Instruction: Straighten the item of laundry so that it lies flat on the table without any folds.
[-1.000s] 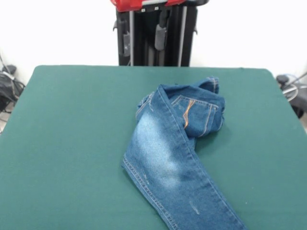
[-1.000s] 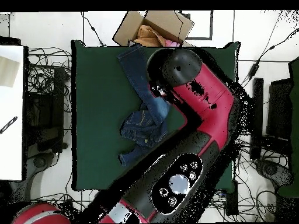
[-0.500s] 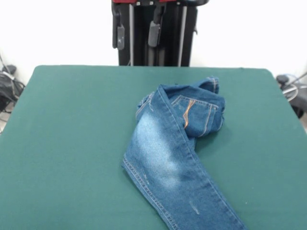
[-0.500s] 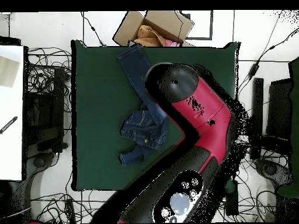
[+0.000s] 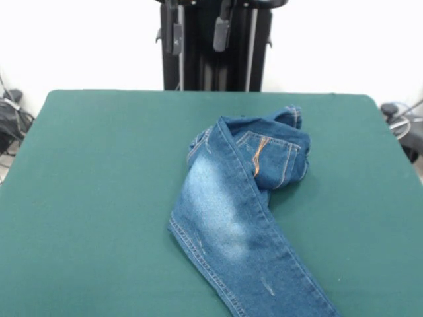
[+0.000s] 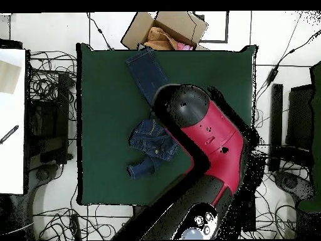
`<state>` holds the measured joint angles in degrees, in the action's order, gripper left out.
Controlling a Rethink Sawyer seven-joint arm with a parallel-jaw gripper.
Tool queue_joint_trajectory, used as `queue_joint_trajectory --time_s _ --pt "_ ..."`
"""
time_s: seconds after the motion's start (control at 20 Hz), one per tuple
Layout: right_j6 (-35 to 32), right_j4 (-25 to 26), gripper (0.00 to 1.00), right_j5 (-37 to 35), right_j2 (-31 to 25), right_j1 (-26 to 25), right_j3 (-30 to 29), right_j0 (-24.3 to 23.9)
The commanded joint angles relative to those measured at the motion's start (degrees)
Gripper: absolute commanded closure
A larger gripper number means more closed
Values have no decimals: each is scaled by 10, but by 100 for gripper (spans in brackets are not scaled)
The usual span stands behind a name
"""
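On the green worktop (image 5: 99,198), rumpled blue jeans (image 5: 238,211).
White wall behind; cables and a cardboard box (image 6: 169,28) around it. Hand's state cannot be told.

You see the arm (image 6: 210,147) from above as a thick red shell with black joints and a rounded black elbow cap (image 6: 185,105).

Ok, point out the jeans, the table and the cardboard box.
jeans (image 5: 225,218): front view, on the faded patch of the outstretched leg.
table (image 5: 99,172): front view, on bare green cloth beside the jeans.
cardboard box (image 6: 178,25): overhead view, on its open flap beyond the table's edge.
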<state>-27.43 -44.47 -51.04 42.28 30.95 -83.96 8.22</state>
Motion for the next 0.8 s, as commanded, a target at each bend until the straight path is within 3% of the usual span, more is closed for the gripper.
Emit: queue_joint_trajectory --time_s 0.05,0.4,0.8 --pt "-131 27 0 50 -84 43 -126 25" --pt "-135 19 0 101 -96 70 -183 30" --pt "-165 34 0 107 -103 65 -201 33"
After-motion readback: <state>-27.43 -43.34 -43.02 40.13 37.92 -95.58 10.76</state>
